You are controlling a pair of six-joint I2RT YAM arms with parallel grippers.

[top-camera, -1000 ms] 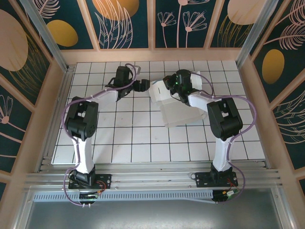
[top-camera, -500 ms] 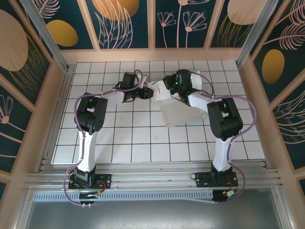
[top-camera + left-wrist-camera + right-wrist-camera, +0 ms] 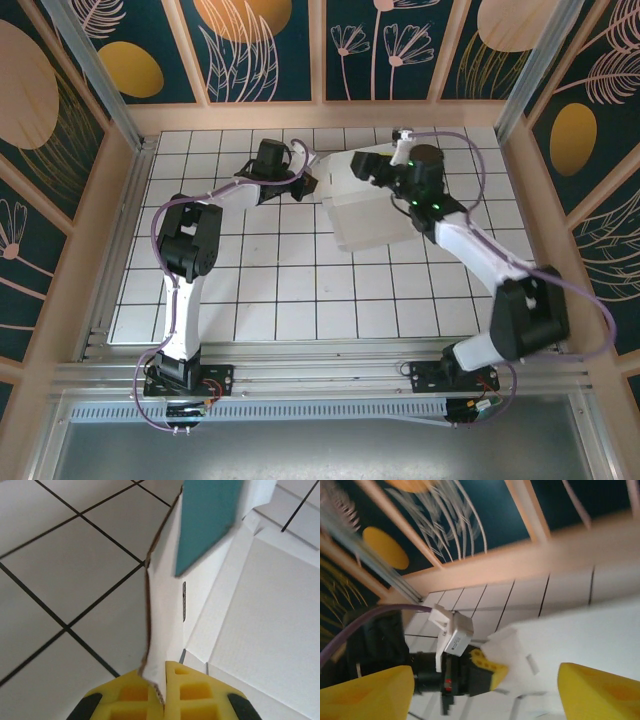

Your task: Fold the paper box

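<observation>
Overhead, the left gripper (image 3: 308, 186) sits at the far middle of the tiled table (image 3: 250, 290), pressed against the left edge of the paper box (image 3: 375, 215). In the left wrist view its two yellow fingers (image 3: 195, 697) are closed together, with a thin upright wall of the box (image 3: 165, 610) pinched between them. That wall rises from the whitish sheet, and a turquoise face shows on the flap at its far end.

The box itself lies pale side up on the far part of the table, right of centre, between the two grippers.

To the right, the right gripper (image 3: 360, 168) hovers over the middle of the box's far panel. The right wrist view shows its yellow fingers (image 3: 600, 690) spread wide, with nothing held between them. The white sheet (image 3: 570, 635) and the left gripper (image 3: 487, 669) lie ahead of it. Whether the right fingers touch the sheet cannot be told.
</observation>
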